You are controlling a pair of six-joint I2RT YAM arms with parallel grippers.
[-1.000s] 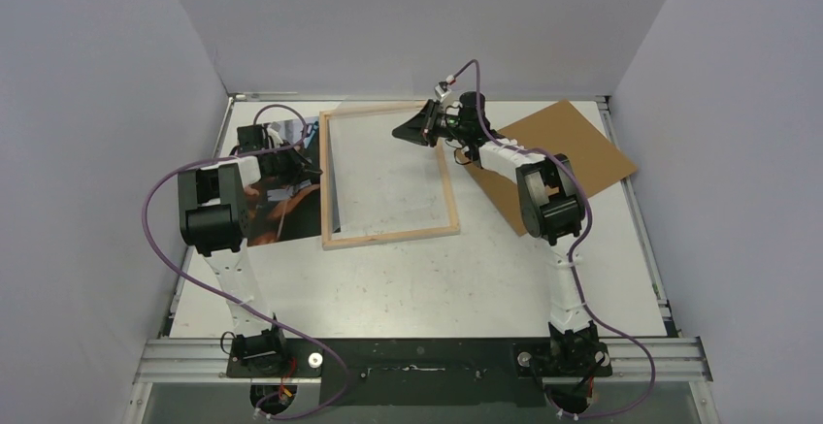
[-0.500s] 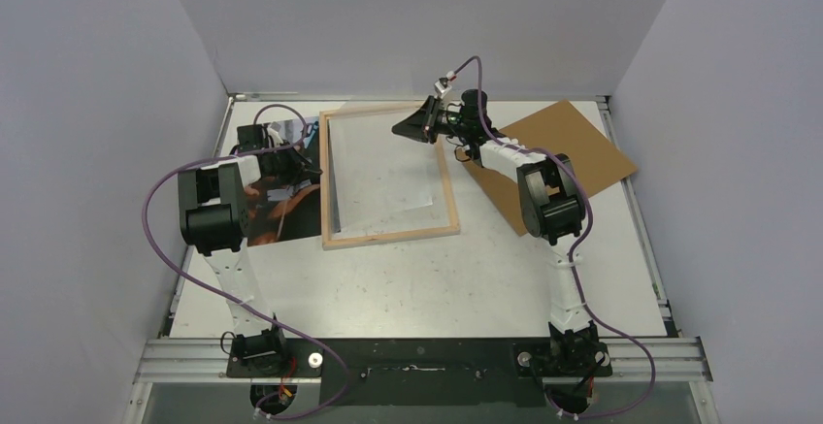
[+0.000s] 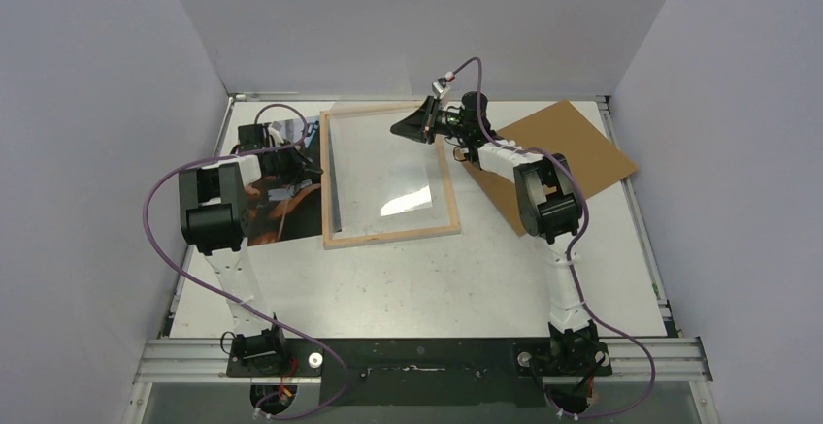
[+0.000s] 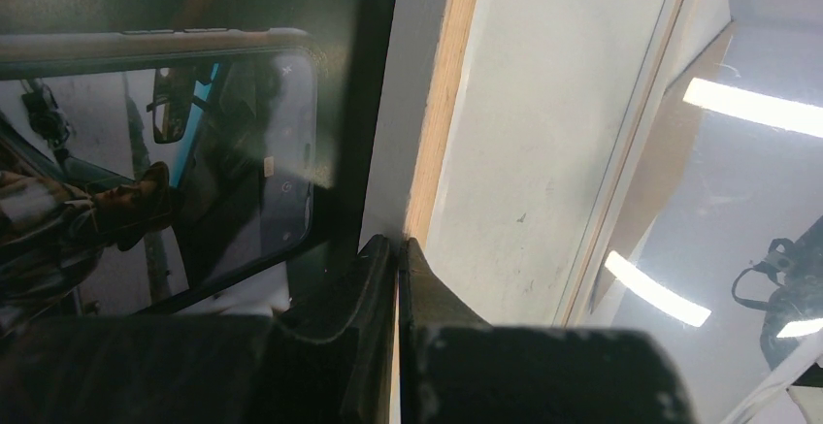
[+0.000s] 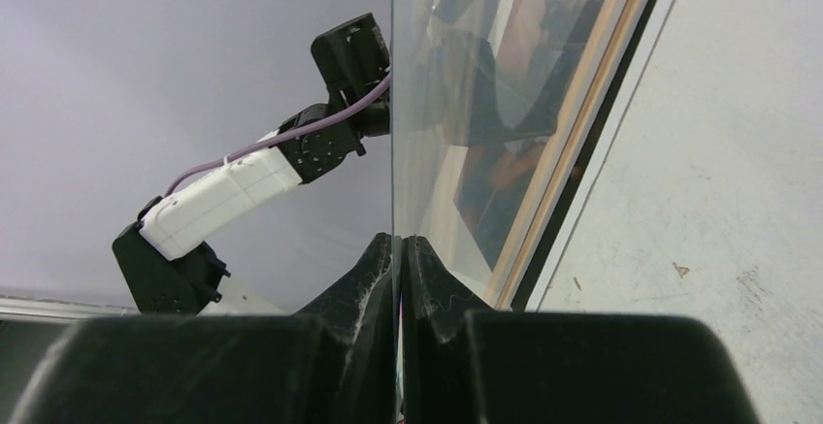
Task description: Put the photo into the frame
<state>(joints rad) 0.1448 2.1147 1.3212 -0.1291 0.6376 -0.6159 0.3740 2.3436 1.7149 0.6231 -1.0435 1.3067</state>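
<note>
Glass (image 5: 446, 104) pinched in right jaws over frame (image 3: 390, 237) (left jaws shut beside photo (image 3: 291, 215)).

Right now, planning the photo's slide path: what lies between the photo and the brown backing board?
The frame, with a clear pane over it, lies between them; the top view shows it.

Bright even light; glare on glass (image 3: 406, 202) over the frame (image 3: 388, 237).

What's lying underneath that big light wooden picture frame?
Through the opening of the light wooden picture frame, mostly white table shows. At its left rail the dark paper photo seems to slip underneath; its edge shows as a narrow dark strip just past the rail.
</note>
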